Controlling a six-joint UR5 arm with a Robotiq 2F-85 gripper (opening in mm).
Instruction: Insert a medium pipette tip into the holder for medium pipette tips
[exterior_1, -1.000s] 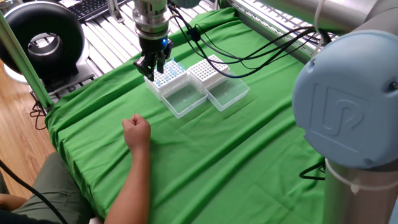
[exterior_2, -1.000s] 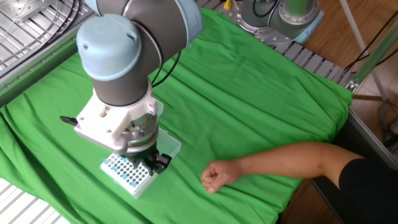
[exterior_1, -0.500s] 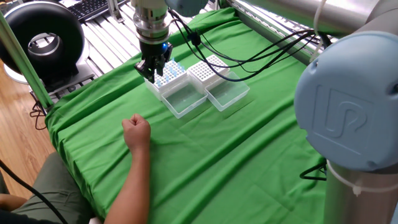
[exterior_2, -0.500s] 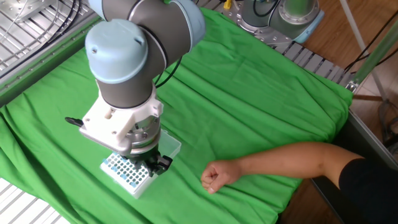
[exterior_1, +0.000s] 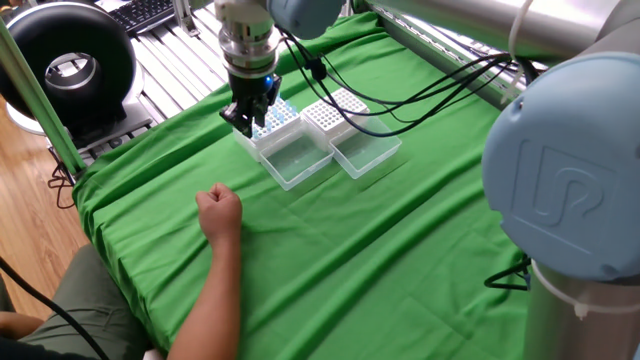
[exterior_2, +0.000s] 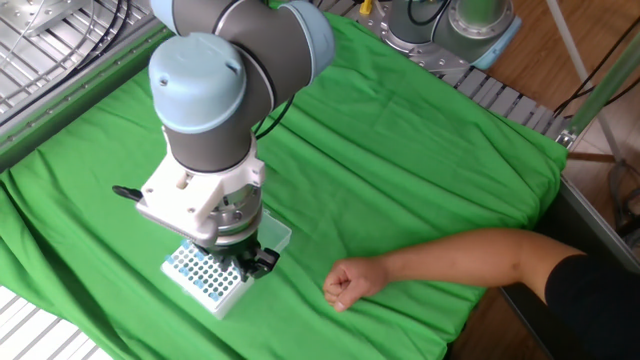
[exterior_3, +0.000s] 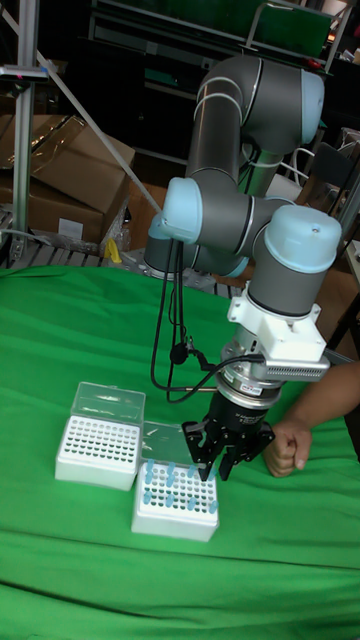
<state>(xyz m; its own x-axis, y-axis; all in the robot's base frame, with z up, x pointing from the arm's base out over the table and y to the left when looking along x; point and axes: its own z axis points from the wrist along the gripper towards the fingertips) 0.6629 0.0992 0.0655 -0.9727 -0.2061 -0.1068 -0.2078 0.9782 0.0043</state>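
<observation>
The holder for medium pipette tips (exterior_1: 283, 115) (exterior_2: 198, 282) (exterior_3: 175, 502) is a white rack whose grid of holes shows blue tips. Its clear lid (exterior_1: 298, 160) lies open in front of it. My gripper (exterior_1: 245, 124) (exterior_2: 241, 272) (exterior_3: 222, 468) points straight down over the rack's edge nearest the person. The fingertips are drawn close together, just above the holes. No medium pipette tip can be made out between the fingers; they hide that spot.
A second, look-alike white rack (exterior_1: 330, 112) (exterior_3: 97, 443) with its own clear lid (exterior_1: 366, 150) stands right beside the first. A person's fist (exterior_1: 220, 212) (exterior_2: 345, 285) (exterior_3: 285, 447) rests on the green cloth near the rack. Cables hang from the wrist.
The wrist and forearm have come down slightly above the rack. The fingertips stay over the same edge of the blue-tipped rack, and the fist has not moved.
</observation>
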